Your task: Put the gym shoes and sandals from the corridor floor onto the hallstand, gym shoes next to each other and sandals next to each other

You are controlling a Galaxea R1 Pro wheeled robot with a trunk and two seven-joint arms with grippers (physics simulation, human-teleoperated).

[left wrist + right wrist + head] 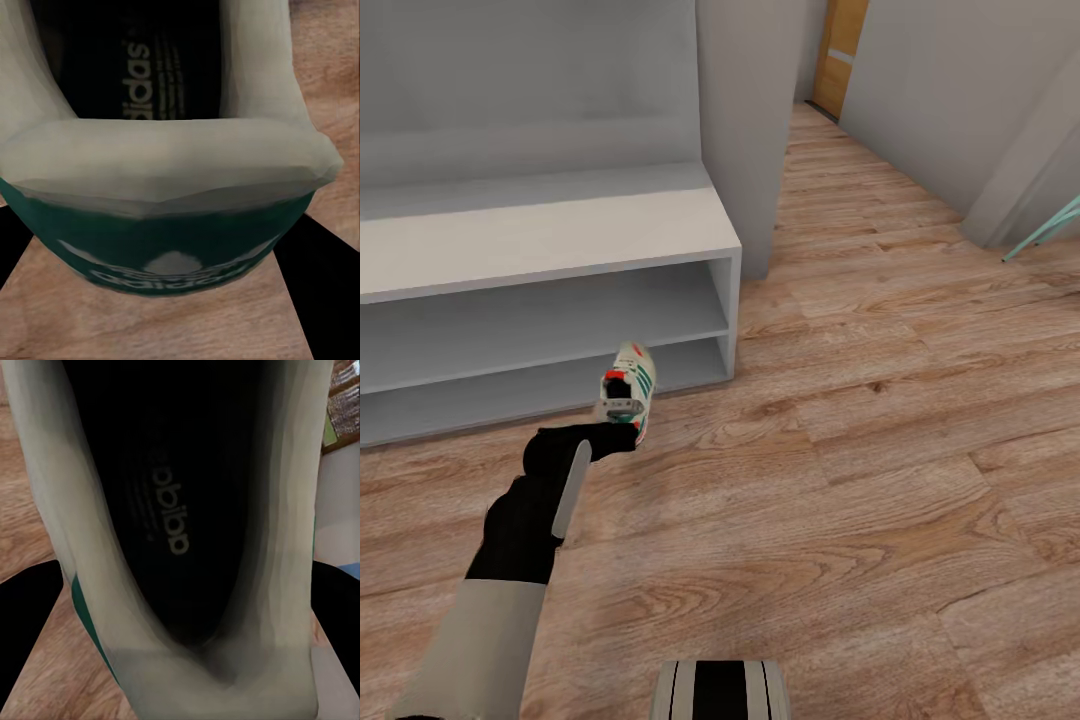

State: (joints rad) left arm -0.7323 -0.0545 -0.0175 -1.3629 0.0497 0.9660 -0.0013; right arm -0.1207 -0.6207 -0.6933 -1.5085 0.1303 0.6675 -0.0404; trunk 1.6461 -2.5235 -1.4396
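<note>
Right up against the left wrist camera sat the heel of a gym shoe (pixel 172 187), cream collar over a green heel patch, dark fingers (pixel 319 277) flanking it on both sides — so the left gripper (pixel 622 412) looked clamped on that shoe; from the head view the shoe (pixel 628 385) hung at the end of the black forearm, toe towards the hallstand (pixel 550 240), just in front of the lower shelf opening near the unit's right-hand end, with the corridor floor (pixel 860 450) below it; whether the sole touched the planks, I could not tell. Over on the right wrist camera a second gym shoe (pixel 187 532) loomed, its dark insole open to the lens, black fingers (pixel 26 622) at either side — the right gripper (pixel 187 690) also seemed closed on its shoe, though the contact itself was hidden. My read: both sneakers were in hand and the placing step was on; the bench top and both shelf tiers stood bare in view; the next move called for easing the left shoe onto a shelf or the bench top, letting go, then setting the right one beside it; sandals were yet to come.
</note>
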